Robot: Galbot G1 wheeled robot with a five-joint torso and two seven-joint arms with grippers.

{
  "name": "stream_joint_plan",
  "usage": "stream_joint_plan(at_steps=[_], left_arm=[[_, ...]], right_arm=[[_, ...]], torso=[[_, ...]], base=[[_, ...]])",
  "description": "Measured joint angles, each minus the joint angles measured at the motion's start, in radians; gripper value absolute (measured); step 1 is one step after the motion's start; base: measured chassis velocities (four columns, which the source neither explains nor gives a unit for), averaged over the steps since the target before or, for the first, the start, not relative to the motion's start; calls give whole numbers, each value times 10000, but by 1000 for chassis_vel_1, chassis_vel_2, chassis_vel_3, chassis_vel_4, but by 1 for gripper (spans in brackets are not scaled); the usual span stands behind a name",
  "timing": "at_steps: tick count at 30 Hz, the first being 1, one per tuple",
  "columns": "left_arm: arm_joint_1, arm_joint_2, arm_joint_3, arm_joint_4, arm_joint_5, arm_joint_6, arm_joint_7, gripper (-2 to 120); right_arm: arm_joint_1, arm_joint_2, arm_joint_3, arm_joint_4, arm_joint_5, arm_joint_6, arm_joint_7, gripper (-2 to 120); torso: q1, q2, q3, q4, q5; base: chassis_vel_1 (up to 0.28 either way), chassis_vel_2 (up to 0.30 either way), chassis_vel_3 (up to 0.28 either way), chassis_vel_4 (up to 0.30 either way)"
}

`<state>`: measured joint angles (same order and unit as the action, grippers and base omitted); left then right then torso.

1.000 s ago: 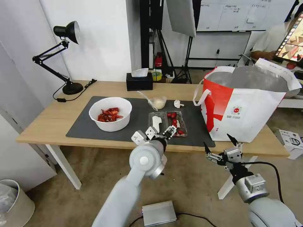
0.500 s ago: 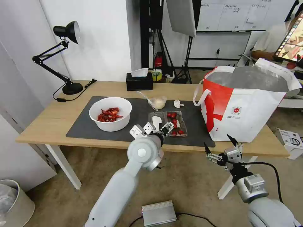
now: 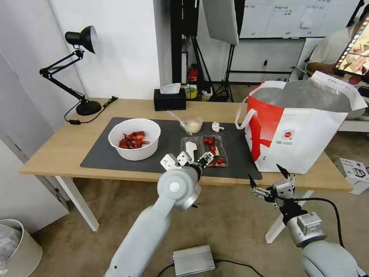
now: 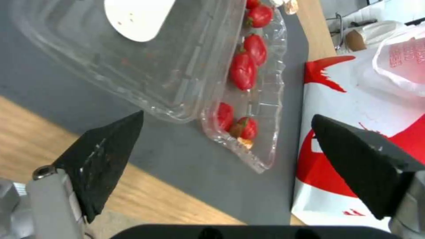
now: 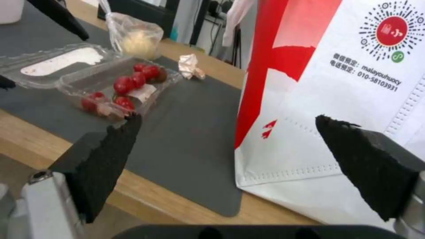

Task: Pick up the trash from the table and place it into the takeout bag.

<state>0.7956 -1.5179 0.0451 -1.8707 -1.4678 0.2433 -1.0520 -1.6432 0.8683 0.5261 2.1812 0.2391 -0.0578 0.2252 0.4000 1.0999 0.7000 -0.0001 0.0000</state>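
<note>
Head view: the left end effector [image 3: 194, 159] hangs spread at the worktop's [image 3: 54, 148] near edge, just short of the tray [image 3: 204, 150]; the bag [image 3: 300, 127] stands at the tray's 3 o'clock. One bowl [image 3: 134, 138], one cup [image 3: 193, 124], one tissue [image 3: 217, 126].

Left wrist view: best to straddle the tray's rim squarely before closing.

Right wrist view: the right end effector [image 5: 225, 166] waits spread near the bag.

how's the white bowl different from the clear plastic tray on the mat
The white bowl is round, opaque and deep; the clear plastic tray is flat, see-through and hinged open into two halves. The bowl holds a heap of red shells, while the tray holds a few scattered red bits in one half. The bowl sits toward the mat's left; the tray lies nearer the takeout bag, with the open left gripper just in front of it. Both rest on the dark grey mat.
</note>
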Motion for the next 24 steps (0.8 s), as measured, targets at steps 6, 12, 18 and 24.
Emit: stream_joint_plan(at_steps=[6,12,18,24], left_arm=[[-4,2,75,107,40,12,-15,100],[-95,34,70,204,35,19,-14,100],[-216,91,54,300,-44,22,-3,100],[-222,67,75,348,-50,26,1,100]], right_arm=[[-2,8,1,-27,0,13,3,100],[71,23,-48,-101,2,20,5,100],[139,58,-126,-156,3,27,9,100],[119,76,-131,-188,-1,57,9,100]], torso=[[-1,0,0,1,0],[-1,0,0,1,0],[0,0,0,1,0],[0,0,0,1,0]], base=[[0,0,0,0],[0,0,0,0],[0,0,0,0],[0,0,0,0]])
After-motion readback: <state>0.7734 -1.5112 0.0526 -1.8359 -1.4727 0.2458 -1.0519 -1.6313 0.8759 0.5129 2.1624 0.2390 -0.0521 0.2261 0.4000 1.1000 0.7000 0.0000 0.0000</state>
